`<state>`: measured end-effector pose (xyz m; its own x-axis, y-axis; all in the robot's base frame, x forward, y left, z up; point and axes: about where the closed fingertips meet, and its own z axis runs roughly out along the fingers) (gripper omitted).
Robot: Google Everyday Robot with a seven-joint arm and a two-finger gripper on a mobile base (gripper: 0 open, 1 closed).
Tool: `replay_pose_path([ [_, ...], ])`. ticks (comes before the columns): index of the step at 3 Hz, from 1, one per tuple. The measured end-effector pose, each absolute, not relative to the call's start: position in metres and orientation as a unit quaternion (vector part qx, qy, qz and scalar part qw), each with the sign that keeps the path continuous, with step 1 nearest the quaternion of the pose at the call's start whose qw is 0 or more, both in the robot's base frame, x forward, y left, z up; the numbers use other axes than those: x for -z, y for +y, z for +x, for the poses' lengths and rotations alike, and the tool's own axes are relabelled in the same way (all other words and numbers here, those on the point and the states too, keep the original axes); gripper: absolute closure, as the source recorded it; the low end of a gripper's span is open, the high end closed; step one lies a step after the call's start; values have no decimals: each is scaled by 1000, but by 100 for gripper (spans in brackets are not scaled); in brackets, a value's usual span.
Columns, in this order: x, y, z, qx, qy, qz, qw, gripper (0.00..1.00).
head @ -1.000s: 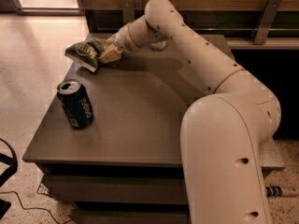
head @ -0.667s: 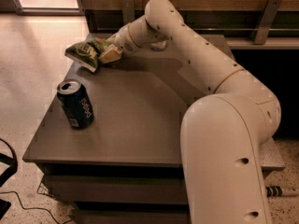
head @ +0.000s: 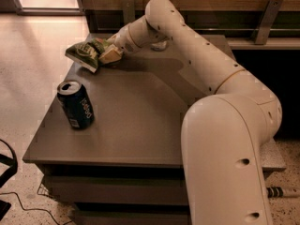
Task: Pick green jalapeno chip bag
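Note:
The green jalapeno chip bag (head: pixel 86 53) is a small crinkly green bag at the far left corner of the table (head: pixel 140 121). It is tilted, and its left end hangs past the table's edge. My gripper (head: pixel 106 52) reaches in from the right at the end of the white arm (head: pixel 197 46). It is shut on the bag's right end, with a tan finger pad (head: pixel 111 56) showing under the bag. The part of the bag inside the gripper is hidden.
A dark blue soda can (head: pixel 76 104) stands upright near the table's left edge, in front of the bag. The arm's large white base link (head: pixel 225 163) fills the lower right. A wooden wall and a dark ledge (head: pixel 262 36) run behind the table. A black cable (head: pixel 9 172) lies on the floor at left.

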<state>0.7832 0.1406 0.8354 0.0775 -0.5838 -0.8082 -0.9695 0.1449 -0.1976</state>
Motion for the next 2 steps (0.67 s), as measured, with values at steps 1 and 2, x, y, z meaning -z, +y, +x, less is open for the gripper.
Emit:
replay_pose_path([
  [1,-835,141,783,-236,637,-610,409,100],
  [2,-835,141,783,-236,637,-610,409,100],
])
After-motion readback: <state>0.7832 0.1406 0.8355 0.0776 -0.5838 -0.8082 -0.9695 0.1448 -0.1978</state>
